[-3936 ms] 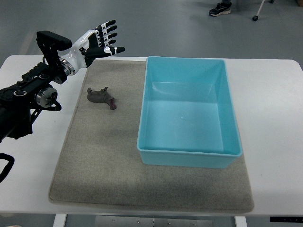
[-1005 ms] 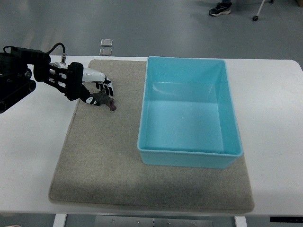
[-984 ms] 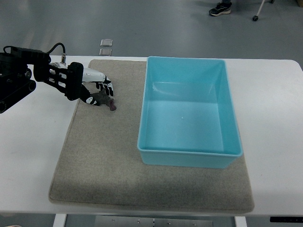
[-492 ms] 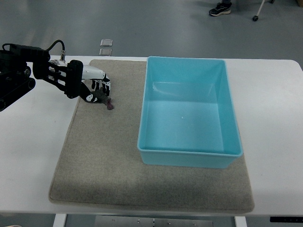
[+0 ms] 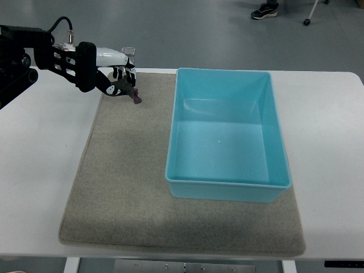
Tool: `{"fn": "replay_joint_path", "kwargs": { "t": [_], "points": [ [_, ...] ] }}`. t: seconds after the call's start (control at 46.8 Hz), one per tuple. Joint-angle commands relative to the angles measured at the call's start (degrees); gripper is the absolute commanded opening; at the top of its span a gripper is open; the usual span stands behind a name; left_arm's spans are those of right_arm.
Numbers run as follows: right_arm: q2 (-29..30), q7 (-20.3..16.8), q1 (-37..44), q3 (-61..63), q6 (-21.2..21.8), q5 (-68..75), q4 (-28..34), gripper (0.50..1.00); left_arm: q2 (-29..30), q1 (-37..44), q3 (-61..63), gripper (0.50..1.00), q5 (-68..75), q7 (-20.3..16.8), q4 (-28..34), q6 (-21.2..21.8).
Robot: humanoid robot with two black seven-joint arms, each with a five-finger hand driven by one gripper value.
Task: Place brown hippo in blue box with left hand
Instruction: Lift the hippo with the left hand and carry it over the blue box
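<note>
My left hand (image 5: 116,73) is clenched around the brown hippo (image 5: 126,91), holding it above the far left corner of the grey mat (image 5: 119,187). The pick looks done; the carry right to the blue box (image 5: 227,133), which holds nothing yet, and the release remain.

Hippo (image 5: 126,90) mostly covered by the left hand (image 5: 114,73); only a brown-grey lump and a darker end poking out toward the box show, too small to tell head from legs. Fingers (image 5: 128,71) wrap it, contact points hidden. Left arm cut off by the picture's left edge. Table's (image 5: 40,170) near edge in view, both near corners cut by the side edges. Top edge clips a shoe (image 5: 265,9) and possibly a caster (image 5: 307,21). Small square on the floor behind the hand, partly hidden, unidentifiable.
</note>
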Motion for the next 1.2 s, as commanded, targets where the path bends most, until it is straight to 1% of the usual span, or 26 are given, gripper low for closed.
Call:
{"fn": "replay_joint_path", "kwargs": {
  "t": [0.0, 0.342, 0.513, 0.684, 0.813, 1.176],
  "points": [
    [0.0, 0.0, 0.0, 0.0, 0.0, 0.0, 0.02, 0.936, -0.26, -1.12, -0.85, 0.5, -0.09, 0.0, -0.34, 0.52],
    [0.0, 0.0, 0.0, 0.0, 0.0, 0.0, 0.02, 0.936, -0.79, -4.37, -1.81, 0.5, -3.87, 0.0, -1.13, 2.8],
    [0.0, 0.0, 0.0, 0.0, 0.0, 0.0, 0.02, 0.936, -0.88, -4.46, -1.9, 0.5, -5.02, 0.0, -5.35, 3.16],
    [0.0, 0.0, 0.0, 0.0, 0.0, 0.0, 0.02, 0.936, -1.23, -4.28, -2.08, 0.5, -6.33, 0.0, -8.95, 5.0],
    [0.0, 0.0, 0.0, 0.0, 0.0, 0.0, 0.02, 0.936, -1.93, -4.02, -1.99, 0.5, -8.88, 0.0, -11.06, 5.0],
    [0.0, 0.0, 0.0, 0.0, 0.0, 0.0, 0.02, 0.936, -10.1, -1.65, -1.64, 0.5, -9.67, 0.0, -11.15, 5.0]
  ]
}}
